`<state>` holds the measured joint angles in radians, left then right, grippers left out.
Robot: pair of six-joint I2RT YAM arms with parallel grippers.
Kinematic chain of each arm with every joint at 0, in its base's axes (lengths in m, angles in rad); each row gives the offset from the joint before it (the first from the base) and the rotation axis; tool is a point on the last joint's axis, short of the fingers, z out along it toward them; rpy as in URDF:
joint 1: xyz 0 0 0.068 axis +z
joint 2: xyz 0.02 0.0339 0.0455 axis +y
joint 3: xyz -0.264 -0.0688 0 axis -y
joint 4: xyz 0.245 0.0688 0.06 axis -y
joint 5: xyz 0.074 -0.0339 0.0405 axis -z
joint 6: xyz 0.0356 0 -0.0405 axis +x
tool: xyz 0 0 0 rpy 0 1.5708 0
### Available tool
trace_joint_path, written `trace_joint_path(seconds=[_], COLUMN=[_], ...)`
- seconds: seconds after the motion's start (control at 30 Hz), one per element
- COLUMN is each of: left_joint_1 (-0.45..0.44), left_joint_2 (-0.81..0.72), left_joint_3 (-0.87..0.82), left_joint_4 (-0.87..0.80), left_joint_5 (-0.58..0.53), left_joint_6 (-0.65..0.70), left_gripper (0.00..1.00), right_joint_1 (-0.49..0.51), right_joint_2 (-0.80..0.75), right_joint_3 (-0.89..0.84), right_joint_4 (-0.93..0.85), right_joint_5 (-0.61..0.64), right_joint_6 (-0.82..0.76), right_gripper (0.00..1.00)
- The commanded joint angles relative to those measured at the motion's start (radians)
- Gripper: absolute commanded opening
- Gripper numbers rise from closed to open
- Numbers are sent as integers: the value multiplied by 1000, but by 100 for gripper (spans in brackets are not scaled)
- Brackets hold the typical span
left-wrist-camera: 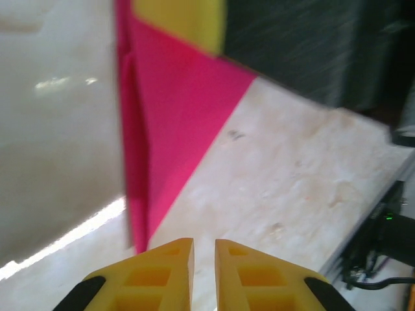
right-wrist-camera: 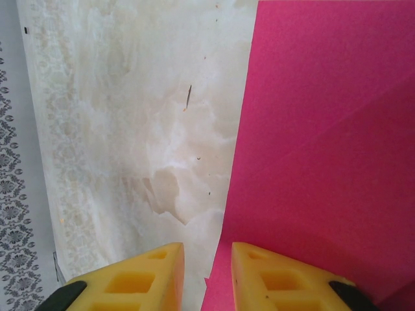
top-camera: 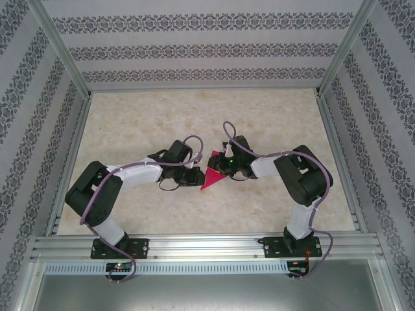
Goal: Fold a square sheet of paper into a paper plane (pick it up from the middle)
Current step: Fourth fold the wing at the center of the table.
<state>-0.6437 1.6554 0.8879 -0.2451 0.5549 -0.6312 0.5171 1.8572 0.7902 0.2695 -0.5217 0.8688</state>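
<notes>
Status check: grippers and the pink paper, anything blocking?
Left gripper slightly parted, nothing between its fingers. Right gripper at the pink paper's edge, grip unclear. Paper partly folded, pointed, between both grippers. Table shows nothing blocking.
</notes>
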Motion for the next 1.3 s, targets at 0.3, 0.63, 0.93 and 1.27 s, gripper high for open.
trace_joint_path(seconds=[0.3,0.63,0.93,1.27], left_joint_1=[-13,-11,-11,1], left_joint_2=[166,139,92,-34], left_joint_3=[29,-63,-147,-65], left_joint_4=[102,17,61,112], left_joint_5=[52,-18,17,102], left_joint_6=[-38,-2,-25,-54], left_gripper=[20,16,15,17], right_joint_1=[11,9,11,11], right_joint_2=[83,89,92,98], right_joint_3=[-29,-30,-31,-33], right_joint_4=[-144,-150,-154,-140], right_joint_5=[118,120,121,115], right_joint_6=[-33,-38,-37,-33], right_gripper=[27,27,27,27])
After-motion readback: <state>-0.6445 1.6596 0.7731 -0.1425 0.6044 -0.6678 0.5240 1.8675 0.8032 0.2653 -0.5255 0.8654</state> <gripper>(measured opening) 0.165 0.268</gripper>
